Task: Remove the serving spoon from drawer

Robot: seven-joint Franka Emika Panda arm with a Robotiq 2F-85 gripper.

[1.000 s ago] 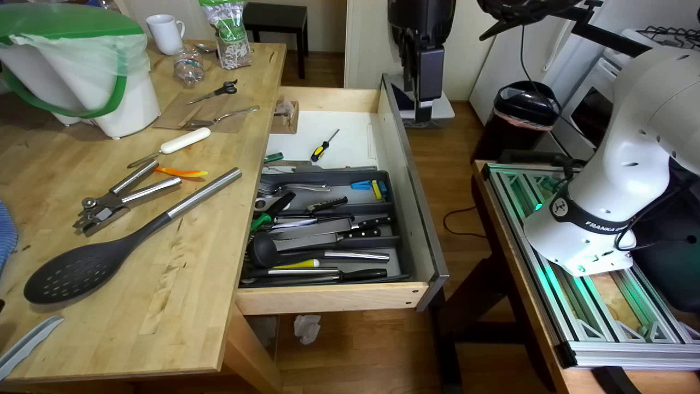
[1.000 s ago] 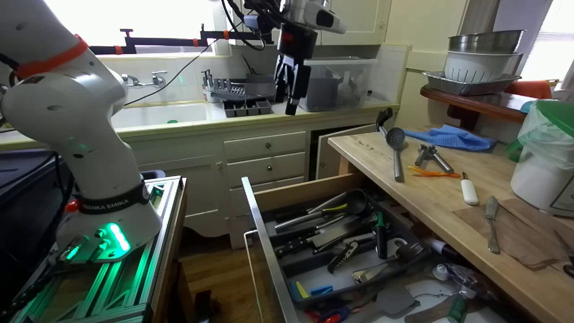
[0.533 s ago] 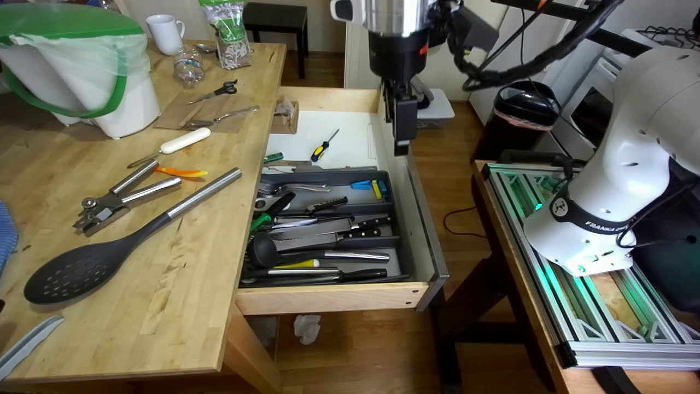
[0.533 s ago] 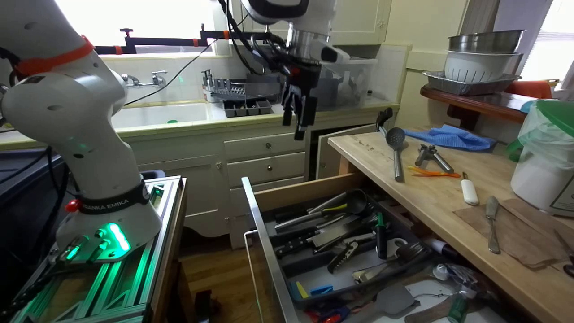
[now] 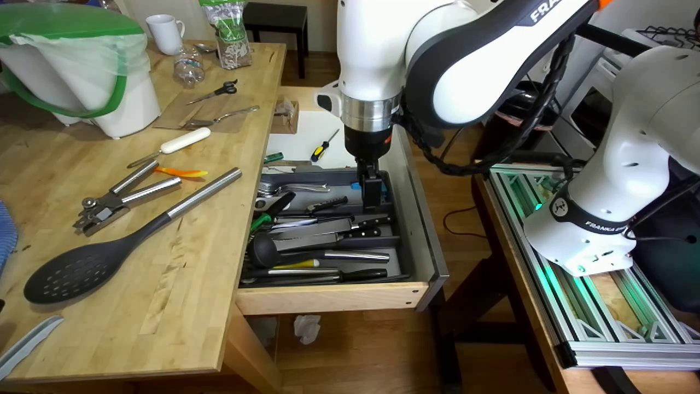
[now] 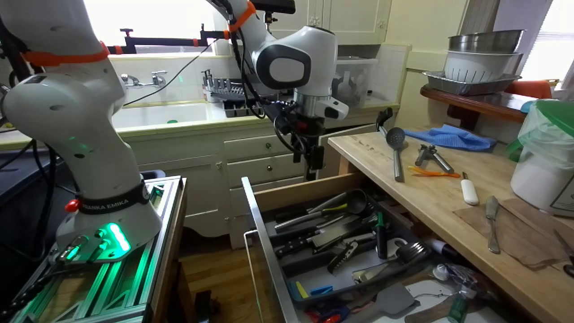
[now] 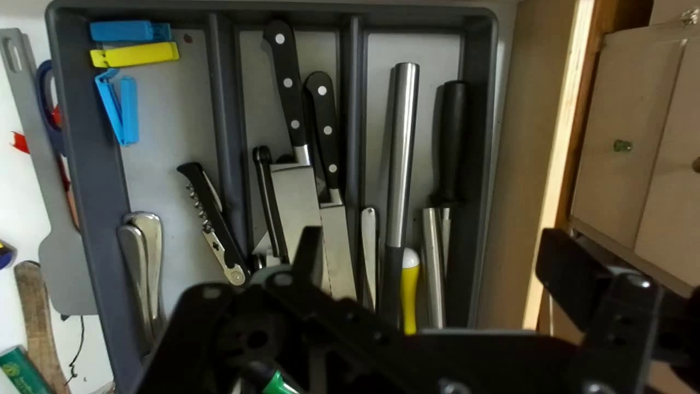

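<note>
The serving spoon lies in the drawer, its round dark bowl (image 5: 263, 250) toward the counter and its slim greyish handle (image 5: 358, 255) toward the drawer front. In an exterior view its bowl (image 6: 357, 202) sits beside a yellow handle. In the wrist view its shiny handle (image 7: 403, 153) shows, but its bowl is hidden behind the gripper. The drawer (image 5: 328, 300) is pulled open; its wooden side (image 6: 309, 190) shows too. My gripper (image 7: 437, 262) is open and empty, its fingers spread wide. In both exterior views the gripper (image 5: 372, 203) (image 6: 307, 166) hangs above the drawer, apart from the spoon.
Knives (image 7: 298, 208) lie in the tray compartment beside the spoon. A black-handled tool (image 7: 453, 142) lies on its other side. A tray divider stands between the knives and the spoon. The wooden counter (image 5: 208, 284) borders the drawer and holds a black slotted spoon (image 5: 82, 271).
The arm has come down and over the drawer. In an exterior view the gripper has moved left and down from beyond the drawer. The utensils have not moved.
</note>
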